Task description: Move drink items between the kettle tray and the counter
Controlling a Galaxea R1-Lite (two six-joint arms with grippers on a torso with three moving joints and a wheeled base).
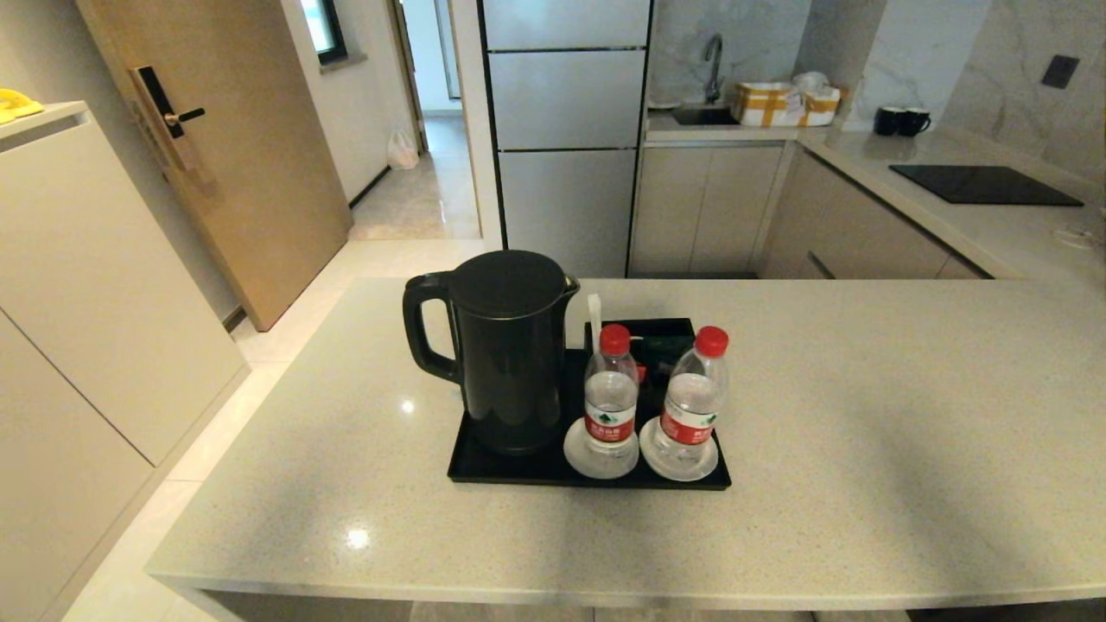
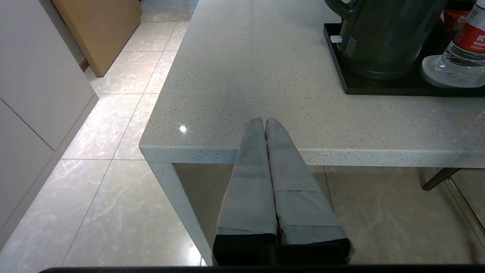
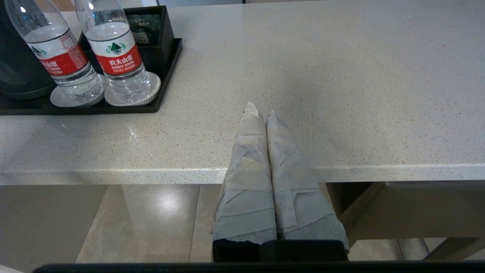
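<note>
Two clear water bottles with red caps stand upright on round white coasters at the front of the black kettle tray: the left bottle and the right bottle. The tray rests on the grey speckled counter. Neither arm shows in the head view. My left gripper is shut and empty, hanging at the counter's near left edge, short of the tray. My right gripper is shut and empty too, at the near edge, to the right of the tray.
A tall black kettle fills the tray's left half, beside the left bottle. A black compartment box with sachets sits behind the bottles. Bare counter lies on both sides of the tray. A hob and a sink lie far behind.
</note>
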